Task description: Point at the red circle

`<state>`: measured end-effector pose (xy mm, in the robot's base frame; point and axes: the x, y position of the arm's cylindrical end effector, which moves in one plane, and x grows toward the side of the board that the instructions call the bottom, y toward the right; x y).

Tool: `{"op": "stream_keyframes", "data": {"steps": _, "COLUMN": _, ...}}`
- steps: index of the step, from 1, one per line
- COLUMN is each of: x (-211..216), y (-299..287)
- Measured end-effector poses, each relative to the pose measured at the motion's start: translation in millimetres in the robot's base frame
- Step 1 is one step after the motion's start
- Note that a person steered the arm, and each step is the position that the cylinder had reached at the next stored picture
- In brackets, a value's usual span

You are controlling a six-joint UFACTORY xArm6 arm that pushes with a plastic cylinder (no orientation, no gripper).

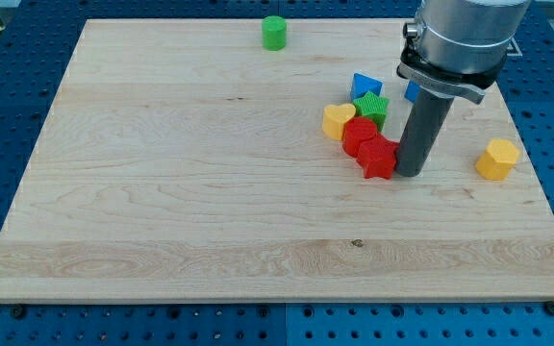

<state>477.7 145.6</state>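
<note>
The red circle [358, 134] lies in a cluster right of the board's middle, touching a red star [379, 157] just below and to its right. My tip [411, 172] rests on the board right beside the red star's right side, a short way right of and below the red circle. A yellow heart [338, 121] sits on the circle's left, a green star [371, 106] above it, and a blue triangle [364, 86] above that. Another blue block [411, 92] is mostly hidden behind the rod.
A green cylinder [274, 32] stands near the view's top edge. A yellow hexagon block [497, 159] lies near the right edge of the wooden board [162, 192]. The arm's grey body fills the view's top right.
</note>
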Motion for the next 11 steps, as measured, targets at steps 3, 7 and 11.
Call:
{"op": "stream_keyframes", "data": {"steps": 3, "x": 57.3, "y": -0.7}}
{"op": "stream_keyframes", "data": {"steps": 7, "x": 47.5, "y": -137.7}}
{"op": "stream_keyframes", "data": {"steps": 11, "x": -31.1, "y": -100.4}}
